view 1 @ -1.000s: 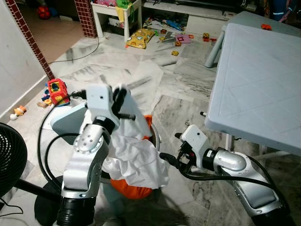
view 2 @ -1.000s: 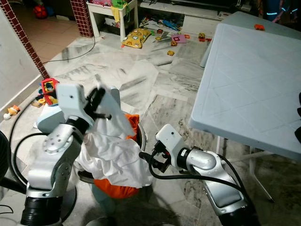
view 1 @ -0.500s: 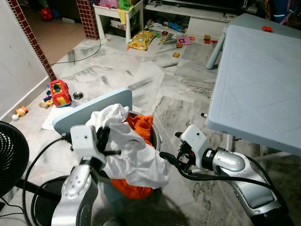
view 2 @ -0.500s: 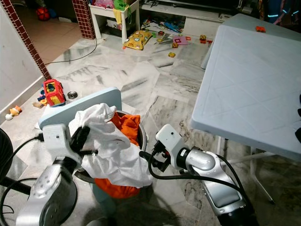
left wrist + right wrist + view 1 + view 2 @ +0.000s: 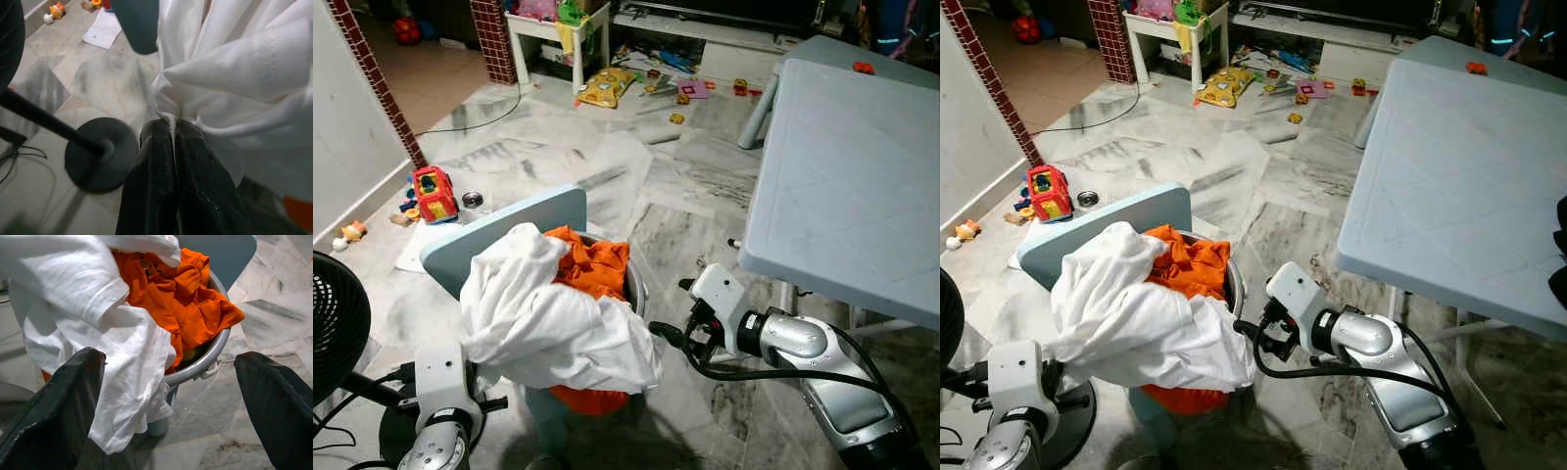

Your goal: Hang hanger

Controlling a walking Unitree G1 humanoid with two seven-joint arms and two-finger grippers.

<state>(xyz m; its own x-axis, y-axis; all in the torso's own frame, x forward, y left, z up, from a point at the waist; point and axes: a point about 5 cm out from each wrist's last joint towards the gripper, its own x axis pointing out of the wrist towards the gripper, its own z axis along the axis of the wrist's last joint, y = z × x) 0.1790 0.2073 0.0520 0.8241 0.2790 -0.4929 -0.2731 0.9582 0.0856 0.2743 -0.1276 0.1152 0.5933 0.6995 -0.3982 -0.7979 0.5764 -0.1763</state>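
Observation:
A white garment lies heaped over an orange garment in a silver bucket on a light-blue chair in front of me. My left gripper is low at the bucket's near left side, shut on a hem of the white garment. Its wrist sits just below the cloth. My right gripper is open beside the bucket's right rim, its fingers apart and holding nothing. Its fingertips almost touch the hanging white cloth.
The chair's light-blue back is behind the bucket. A pale blue table stands to the right. A black fan with a round base stands at the left. A toy truck and scattered toys lie on the marble floor.
My left arm has dropped from above the bucket to low beside it, still pinching the white garment, which now drapes over the bucket. The right arm has stayed put.

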